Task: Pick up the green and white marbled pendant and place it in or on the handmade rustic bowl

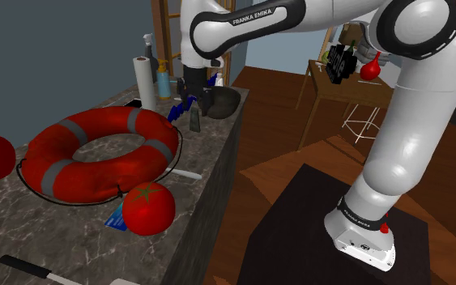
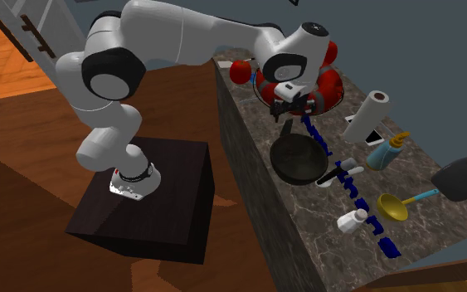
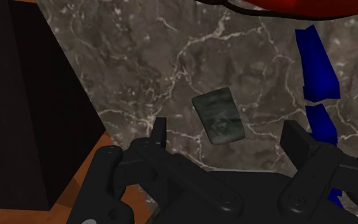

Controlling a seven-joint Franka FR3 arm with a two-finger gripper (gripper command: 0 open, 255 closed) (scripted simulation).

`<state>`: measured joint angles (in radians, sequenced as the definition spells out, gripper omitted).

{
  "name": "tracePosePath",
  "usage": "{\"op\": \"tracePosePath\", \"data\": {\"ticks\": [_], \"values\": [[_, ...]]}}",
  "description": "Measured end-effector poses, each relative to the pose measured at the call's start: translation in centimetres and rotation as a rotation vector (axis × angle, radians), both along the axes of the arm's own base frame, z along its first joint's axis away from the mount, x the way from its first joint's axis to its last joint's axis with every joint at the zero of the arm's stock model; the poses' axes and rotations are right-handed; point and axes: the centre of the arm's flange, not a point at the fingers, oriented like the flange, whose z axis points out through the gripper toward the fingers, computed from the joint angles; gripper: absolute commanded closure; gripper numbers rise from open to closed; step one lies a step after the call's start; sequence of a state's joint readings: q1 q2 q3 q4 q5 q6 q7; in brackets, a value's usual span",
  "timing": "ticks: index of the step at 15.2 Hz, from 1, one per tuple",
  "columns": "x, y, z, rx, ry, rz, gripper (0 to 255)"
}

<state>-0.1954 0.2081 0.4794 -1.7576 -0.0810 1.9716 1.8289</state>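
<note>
The grey-green marbled rectangular pendant (image 3: 217,117) is seen untouched between parted jaws of the black gripper (image 3: 228,137), long axis along the gap.

We list, on the grey veined marble counter (image 1: 64,231):

- one red life ring (image 1: 96,154) with grey bands, lying flat
- one red tomato (image 1: 148,208) just beside the ring, near the counter's edge, with a blue card (image 1: 114,217) partly under it
- one black-handled knife (image 1: 23,265) at the shoulder view's lower left
- one white paper-towel roll (image 2: 367,116)
- one blue bottle with a yellow top (image 2: 386,152) next to the roll
- one yellow scoop (image 2: 393,207) with a light-blue handle
- one small white bottle (image 2: 352,221) near the scoop
- a row of blue links (image 2: 362,199) strung along the counter

Off the counter we note a wooden table (image 1: 331,85) bearing a red object (image 1: 370,69), on a wooden floor (image 1: 283,154).
</note>
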Motion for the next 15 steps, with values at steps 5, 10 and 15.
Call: {"op": "tracePosePath", "data": {"ticks": [5,10,15], "values": [[0.05,0.1,-1.33,0.0,0.0,-0.001,0],[0.05,0.09,-1.36,0.0,0.0,-0.001,255],[0.06,0.1,-1.34,0.0,-0.001,-0.001,255]]}}
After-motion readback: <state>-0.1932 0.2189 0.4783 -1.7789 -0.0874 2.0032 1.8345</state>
